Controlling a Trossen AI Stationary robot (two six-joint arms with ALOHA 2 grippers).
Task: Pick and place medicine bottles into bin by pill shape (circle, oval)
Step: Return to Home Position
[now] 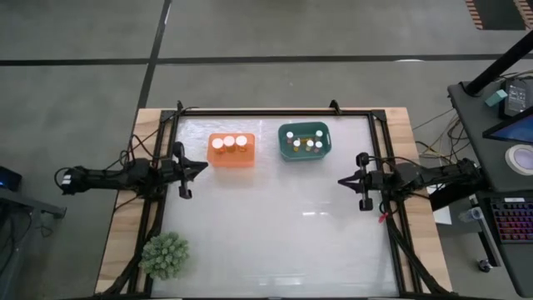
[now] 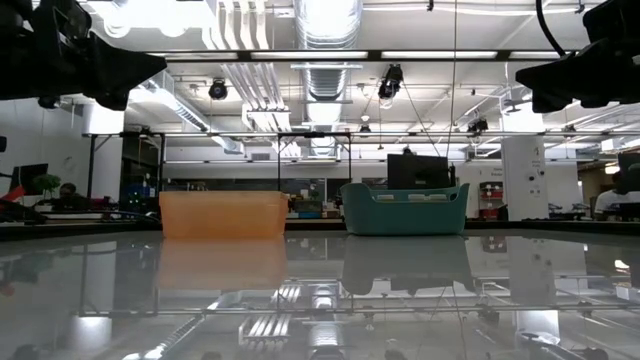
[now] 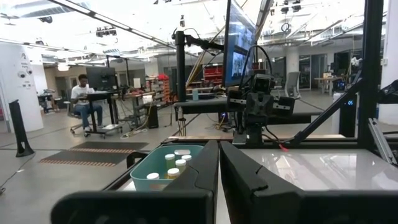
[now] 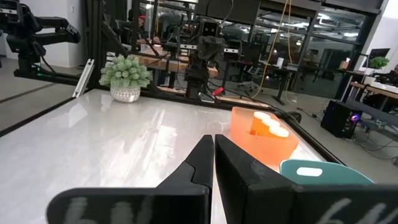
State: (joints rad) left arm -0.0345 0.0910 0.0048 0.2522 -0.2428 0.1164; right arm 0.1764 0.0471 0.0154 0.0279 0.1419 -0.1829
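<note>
The orange bin (image 1: 231, 152) at the far middle-left holds three white-capped bottles (image 1: 230, 142). The teal bin (image 1: 305, 142) to its right holds several white-capped bottles (image 1: 309, 143); they also show in the left wrist view (image 3: 175, 163). No bottle shows on the tabletop. My left gripper (image 1: 205, 168) is shut and empty above the table near its left edge, just left of the orange bin in the picture. My right gripper (image 1: 340, 180) is shut and empty above the table near its right edge. The gripper tips point at each other.
A small potted plant (image 1: 165, 254) stands at the table's near left corner. A black frame (image 1: 275, 111) runs round the glossy white tabletop (image 1: 283, 233). A person (image 3: 81, 99) sits at a desk in the room behind.
</note>
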